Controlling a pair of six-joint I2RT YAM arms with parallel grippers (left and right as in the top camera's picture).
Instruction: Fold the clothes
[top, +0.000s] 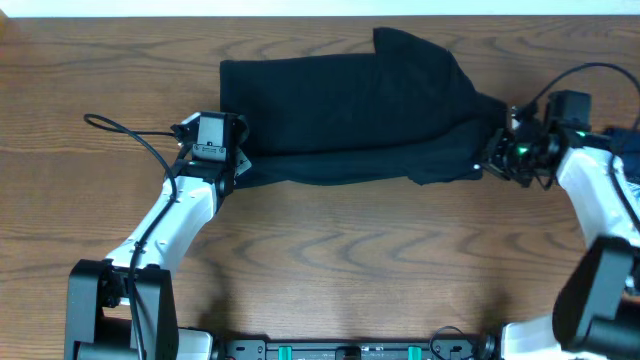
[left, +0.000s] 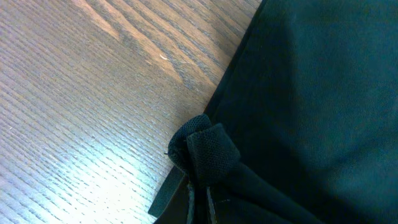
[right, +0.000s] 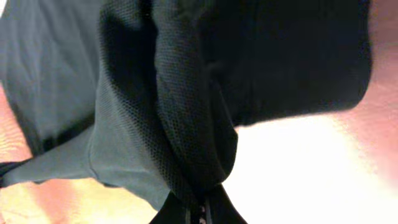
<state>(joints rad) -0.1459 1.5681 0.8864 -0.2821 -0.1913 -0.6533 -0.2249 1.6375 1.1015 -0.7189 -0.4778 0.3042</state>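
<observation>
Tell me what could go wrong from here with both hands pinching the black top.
1. The left hand is shut on only a small knot at the edge of the black top, which may slip free when pulled.
2. The right hand is shut on only a thin edge beside gathered layers, so lifting could drag more fabric than intended and skew the fold.
3. The top lies unevenly bunched on the table, so creases may get folded in.

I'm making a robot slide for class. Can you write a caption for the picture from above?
Left gripper and right gripper pinch opposite ends of a black top on the table.
</observation>
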